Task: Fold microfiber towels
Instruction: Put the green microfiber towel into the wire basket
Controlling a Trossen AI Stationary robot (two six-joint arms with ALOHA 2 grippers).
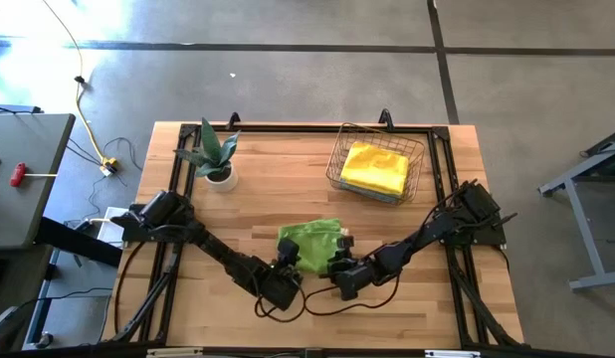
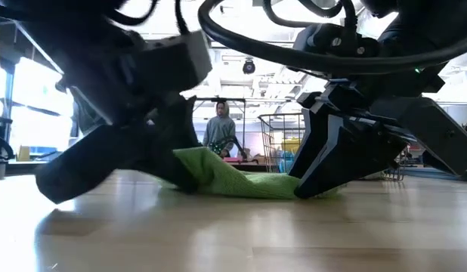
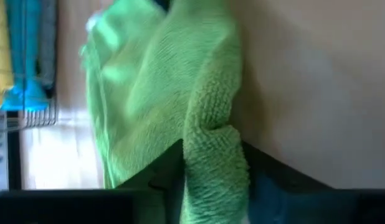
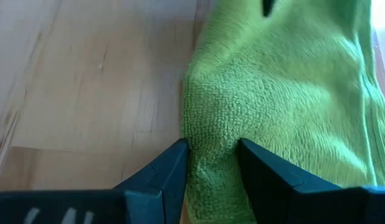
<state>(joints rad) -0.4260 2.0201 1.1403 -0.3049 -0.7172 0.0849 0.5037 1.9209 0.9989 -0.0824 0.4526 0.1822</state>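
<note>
We saw both arms reaching inward, low over the table's near middle. The left gripper (image 3: 211,180) and right gripper (image 4: 212,168) each had cloth between its fingers (still partly open).

A lime-green microfiber towel (image 1: 309,246) lies crumpled and partly doubled over on the wooden surface, near the middle of its front edge. Its near edge is bunched into two thick rolls, each between parted dark fingers (image 4: 171,171). Folded yellow microfiber towel (image 1: 375,167) tops a stack near the surface's back right corner, with teal and grey towel edges (image 3: 32,59) beneath it.
</note>
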